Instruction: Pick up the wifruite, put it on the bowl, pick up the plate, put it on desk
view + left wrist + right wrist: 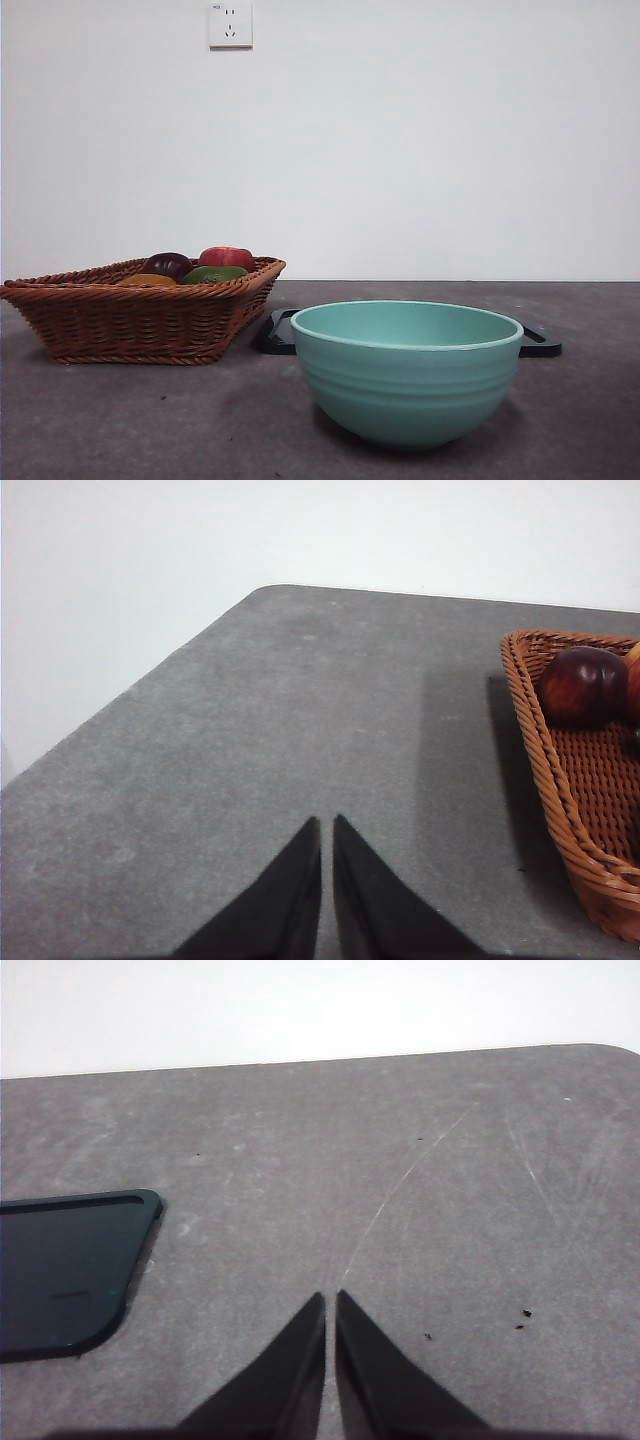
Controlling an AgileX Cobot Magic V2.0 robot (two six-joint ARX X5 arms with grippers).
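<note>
The teal-green bowl [407, 372] stands empty on the dark grey desk [150, 420], near and right of centre. Several fruits lie in the brown wicker basket [140, 320] on the left: a dark purple one [167, 264], a red one [226, 257], a green one [213, 273] and an orange one [148, 280]. Which of them is the wifruite I cannot tell. A glossy black flat tray [278, 335] lies behind the bowl; no other plate shows. My left gripper [327, 825] is shut over bare desk beside the basket [570, 810]. My right gripper [331, 1300] is shut and empty, near the tray [60, 1270].
A white wall with a socket [230, 24] rises behind the desk. The left wrist view shows the desk's rounded corner [270, 592]. Neither arm shows in the front view.
</note>
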